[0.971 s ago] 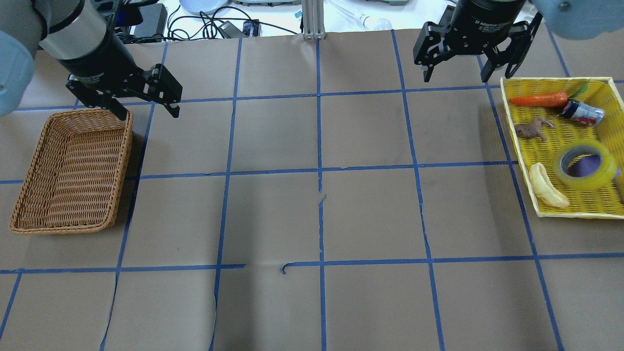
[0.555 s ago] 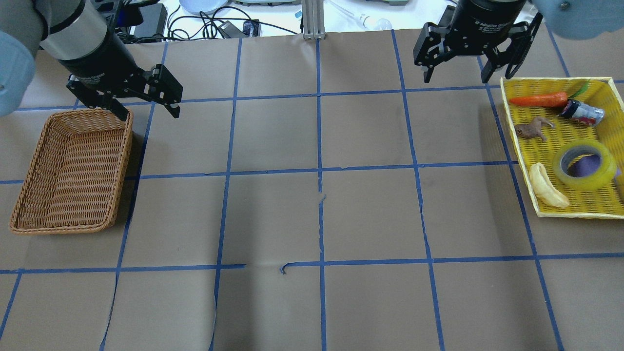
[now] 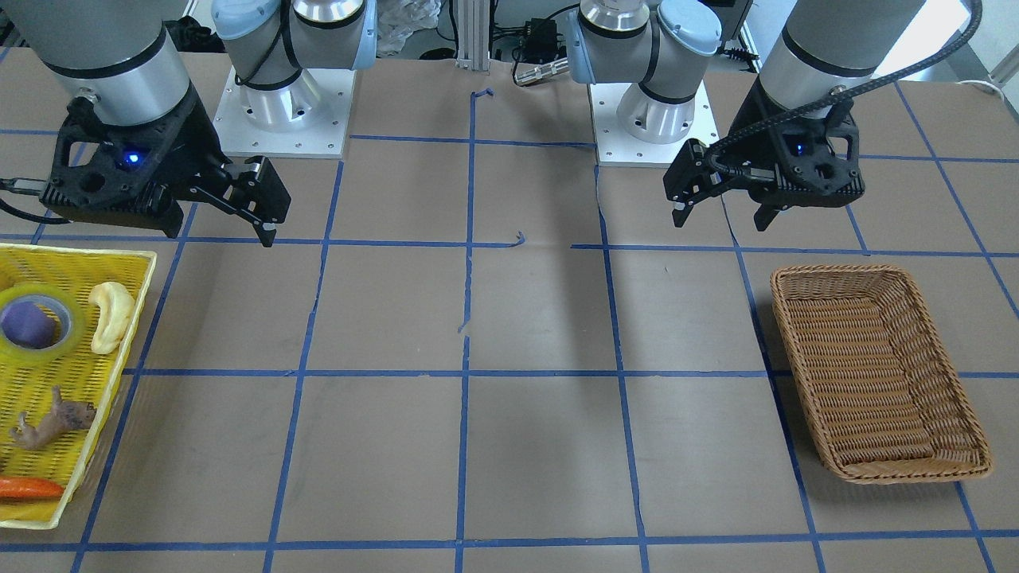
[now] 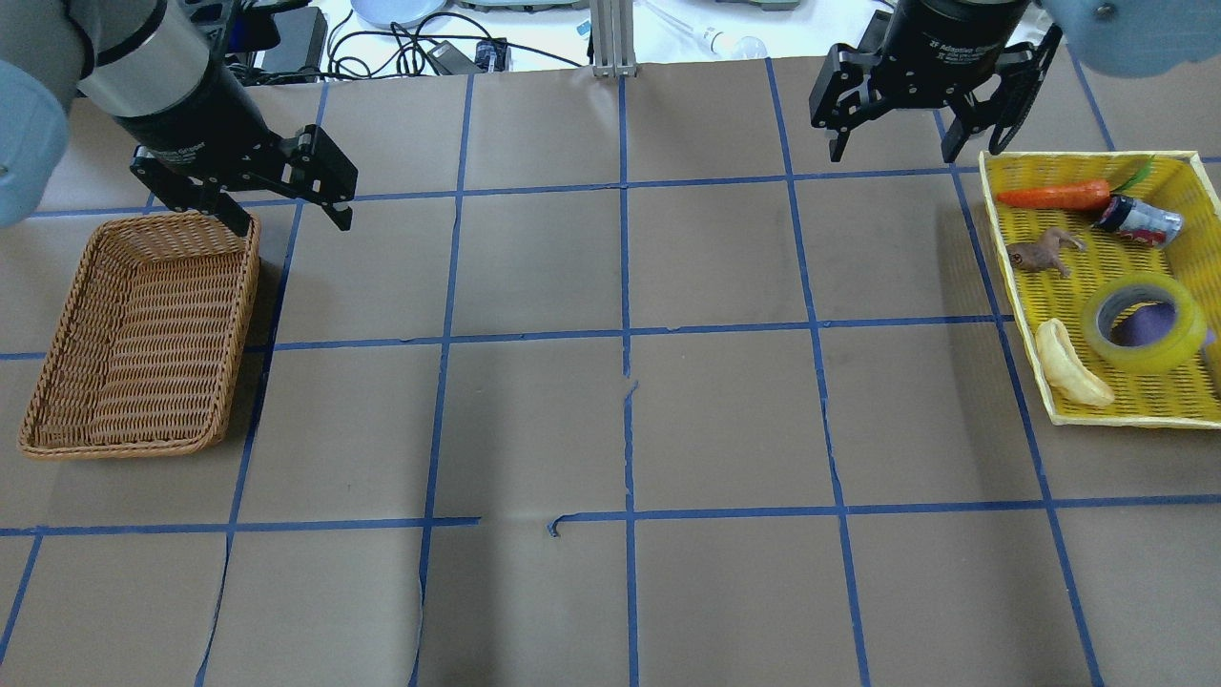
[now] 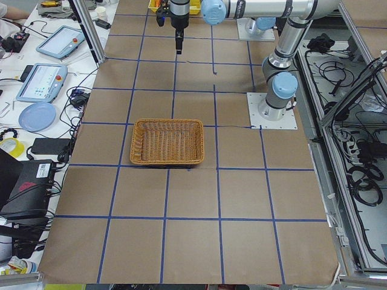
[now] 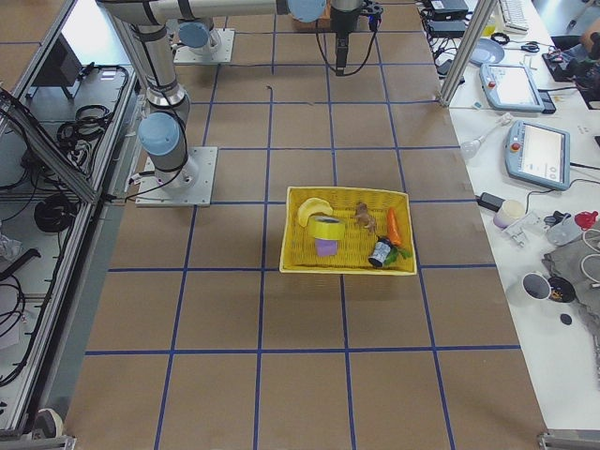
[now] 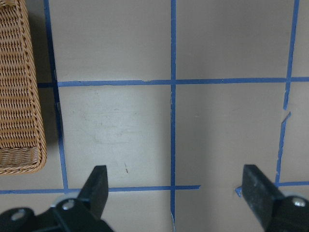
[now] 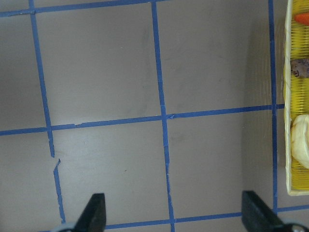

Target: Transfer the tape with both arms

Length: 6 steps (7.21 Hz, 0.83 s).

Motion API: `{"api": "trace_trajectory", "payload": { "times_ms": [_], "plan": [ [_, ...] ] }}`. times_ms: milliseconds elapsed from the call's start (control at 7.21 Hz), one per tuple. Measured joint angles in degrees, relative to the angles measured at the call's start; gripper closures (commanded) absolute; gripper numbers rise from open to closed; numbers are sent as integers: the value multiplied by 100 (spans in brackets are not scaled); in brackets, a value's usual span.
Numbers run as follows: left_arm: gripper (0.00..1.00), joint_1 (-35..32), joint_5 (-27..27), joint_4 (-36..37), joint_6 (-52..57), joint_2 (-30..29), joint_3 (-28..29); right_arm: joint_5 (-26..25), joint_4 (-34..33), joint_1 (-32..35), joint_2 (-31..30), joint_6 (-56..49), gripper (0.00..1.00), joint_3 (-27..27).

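Note:
The tape [image 4: 1166, 355], a wide yellow roll, lies flat in the yellow tray [image 4: 1003, 250] at the table's right, with a purple object inside its core. It also shows in the front view [image 3: 70, 341] and the right side view [image 6: 326, 225]. My right gripper [image 4: 906, 153] is open and empty, hanging above the table to the upper left of the tray, well clear of the tape; its wrist view [image 8: 174, 205] shows bare table and the tray's edge. My left gripper [image 4: 293, 224] is open and empty above the top right corner of the wicker basket [image 4: 243, 324]; its wrist view [image 7: 176, 181] shows bare table.
The tray also holds a carrot [image 4: 1054, 196], a small brown toy animal [image 4: 1045, 253], a small can [image 4: 1140, 221] and a banana [image 4: 1068, 363]. The wicker basket [image 3: 784, 350] holds nothing. Blue tape lines grid the brown table. Cables and devices lie beyond the far edge.

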Motion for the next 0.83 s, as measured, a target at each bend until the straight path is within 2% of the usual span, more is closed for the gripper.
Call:
{"api": "trace_trajectory", "payload": {
  "times_ms": [832],
  "plan": [
    [0,0,-2,0,-15,-4,-8,-22,12,-106,11,-129,0,2]
  ]
}}
